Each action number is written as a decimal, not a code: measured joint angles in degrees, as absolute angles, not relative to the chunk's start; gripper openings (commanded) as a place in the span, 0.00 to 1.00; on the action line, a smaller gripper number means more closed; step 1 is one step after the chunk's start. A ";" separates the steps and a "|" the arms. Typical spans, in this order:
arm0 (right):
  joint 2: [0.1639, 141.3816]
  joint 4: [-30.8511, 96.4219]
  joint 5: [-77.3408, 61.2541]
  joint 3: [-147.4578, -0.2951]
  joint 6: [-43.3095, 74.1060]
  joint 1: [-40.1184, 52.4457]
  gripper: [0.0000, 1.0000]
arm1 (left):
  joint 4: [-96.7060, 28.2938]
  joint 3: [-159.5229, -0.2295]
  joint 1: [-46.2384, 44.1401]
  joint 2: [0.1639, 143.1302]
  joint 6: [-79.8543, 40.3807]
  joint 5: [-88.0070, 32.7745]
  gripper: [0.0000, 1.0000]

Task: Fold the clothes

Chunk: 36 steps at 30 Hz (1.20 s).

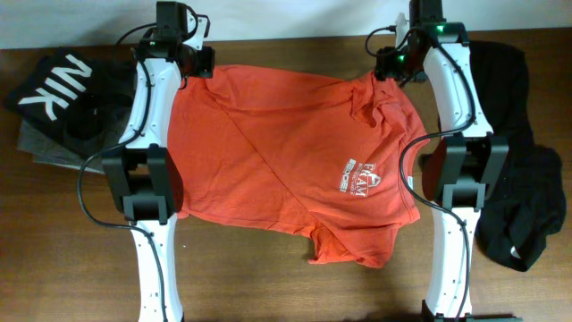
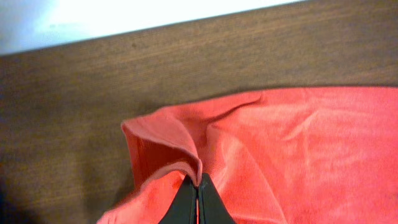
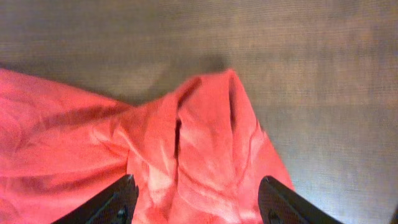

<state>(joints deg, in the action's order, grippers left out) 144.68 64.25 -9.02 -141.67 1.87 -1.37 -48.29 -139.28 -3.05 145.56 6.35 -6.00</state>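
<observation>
A red-orange T-shirt [image 1: 286, 152] with white lettering [image 1: 357, 177] lies spread flat across the table between the two arms. At its far left corner my left gripper [image 1: 198, 64] is shut, pinching a raised fold of the shirt [image 2: 186, 149] between its black fingertips [image 2: 186, 202]. At the far right corner my right gripper [image 1: 391, 64] stands open above a bunched peak of the same shirt [image 3: 205, 143]; its fingers [image 3: 118, 202] are wide apart with cloth lying loose between them. A black garment [image 1: 527, 206] lies heaped at the right edge.
A black top with white "NIK" letters [image 1: 55, 89] lies on a grey garment [image 1: 49, 148] at the far left. Both arms reach in from the front edge. Bare brown table [image 1: 268, 286] shows in front, a white wall behind.
</observation>
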 measured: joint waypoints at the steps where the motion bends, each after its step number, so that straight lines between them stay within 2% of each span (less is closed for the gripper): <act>1: 144.35 66.28 -9.15 -141.69 2.31 -1.37 0.66 | -48.80 -139.28 -3.01 145.56 6.35 -5.98 0.01; 8: 142.71 74.78 -9.39 -140.62 3.49 -0.27 0.57 | -49.84 -139.28 -2.83 145.56 6.35 -5.98 0.01; 17: 142.54 69.21 -4.89 -130.39 9.50 4.75 0.45 | -50.46 -139.28 -2.83 145.56 6.35 -5.98 0.01; 21: 142.54 65.41 -2.98 -126.87 12.95 5.52 0.33 | -50.92 -139.28 -2.83 145.56 6.35 -5.98 0.01; 27: 142.54 61.41 -0.03 -126.37 15.64 4.99 0.04 | -50.98 -139.28 -2.83 145.56 6.39 -5.96 0.01; 32: 142.54 61.06 0.67 -126.43 16.49 3.86 0.04 | -50.52 -139.28 -2.81 145.56 6.39 -5.93 0.01; 36: 142.54 66.87 0.73 -129.88 15.94 2.31 0.04 | -49.91 -139.35 -2.68 145.56 6.39 -5.93 0.01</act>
<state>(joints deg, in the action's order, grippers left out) 142.54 66.87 0.73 -129.88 15.94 2.31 -49.91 -139.35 -2.68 145.56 6.39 -5.93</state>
